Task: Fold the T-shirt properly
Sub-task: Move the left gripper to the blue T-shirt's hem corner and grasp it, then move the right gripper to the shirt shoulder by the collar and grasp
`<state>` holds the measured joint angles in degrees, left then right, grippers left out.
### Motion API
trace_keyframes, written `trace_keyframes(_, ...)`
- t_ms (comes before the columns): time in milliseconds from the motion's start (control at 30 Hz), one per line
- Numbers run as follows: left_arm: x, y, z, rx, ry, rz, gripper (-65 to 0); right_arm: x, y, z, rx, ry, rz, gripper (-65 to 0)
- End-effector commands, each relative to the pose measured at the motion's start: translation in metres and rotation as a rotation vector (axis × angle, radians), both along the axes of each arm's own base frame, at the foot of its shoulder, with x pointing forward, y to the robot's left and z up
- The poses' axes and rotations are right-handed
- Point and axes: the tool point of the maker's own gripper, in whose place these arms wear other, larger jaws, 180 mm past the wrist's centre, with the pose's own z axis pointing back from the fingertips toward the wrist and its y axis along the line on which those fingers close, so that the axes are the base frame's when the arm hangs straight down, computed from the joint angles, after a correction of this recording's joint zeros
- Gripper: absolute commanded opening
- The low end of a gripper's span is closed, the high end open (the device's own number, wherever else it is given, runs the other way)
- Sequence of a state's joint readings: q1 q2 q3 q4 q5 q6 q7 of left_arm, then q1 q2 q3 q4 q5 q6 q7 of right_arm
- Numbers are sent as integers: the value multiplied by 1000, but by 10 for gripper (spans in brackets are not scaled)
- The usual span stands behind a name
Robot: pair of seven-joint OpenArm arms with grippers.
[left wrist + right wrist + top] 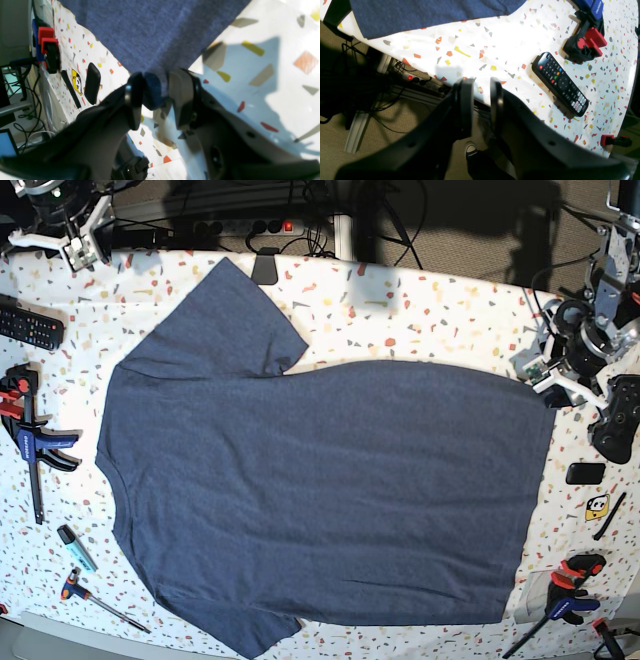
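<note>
Across the middle of the speckled counter (420, 310) lies the T-shirt (320, 500), a heathered navy-blue garment spread flat with its plain side up, collar toward the base view's left and hem toward its right, 1 sleeve pointing to the far edge and the other to the near edge. At the hem's far corner the left tool (155, 91) is still part open, with a rolled bit of the blue fabric between its 2 pads, and the cloth fans out from there over the counter in the left wrist view. Beside that corner, in the base view, sit a black game controller (620, 418), a small black box (585, 473) and a yellow sticker (597, 507), with a red-and-blue bar clamp (565, 590) nearer the front. Over the far left corner of the counter the right tool (481, 100) hangs with its jaws a narrow gap apart and nothing between them, well apart from the shirt's edge. Close to it lie a black remote control (560, 83) and another clamp (585, 42); a power strip (425, 81) with a lit red switch sits below the counter edge.
</note>
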<state>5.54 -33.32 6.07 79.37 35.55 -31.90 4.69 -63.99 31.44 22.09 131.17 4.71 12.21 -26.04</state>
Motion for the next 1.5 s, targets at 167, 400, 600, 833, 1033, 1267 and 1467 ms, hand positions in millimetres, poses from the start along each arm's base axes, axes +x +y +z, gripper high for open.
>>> trace_keyframes(167, -3, 7, 17, 68, 25, -61, -439, 4, 1, 8, -2, -31, 5, -530)
trace_keyframes(400, -3, -16, 56, 62, -33, -222, -439, 4, 1, 8, -1, -32, 6, -530)
trace_keyframes(600, -24, -25, 24, 118, 62, -295, -439, 2, -1, 6, -8, -15, -3, -530)
trace_keyframes(833, -21, -22, 12, 206, 33, -325, -439, 0, -2, 4, -14, -1, -10, -530)
trace_keyframes(1033, 0, -8, 20, 242, 7, -288, -439, 0, -2, 4, -14, -1, -10, -530)
trace_keyframes(1267, 5, 16, 8, 261, 50, -236, -439, 0, -3, 4, -16, 2, -11, -530)
trace_keyframes(1467, -11, 20, -8, 238, 139, -242, -439, 0, -3, 4, -15, 2, -11, -530)
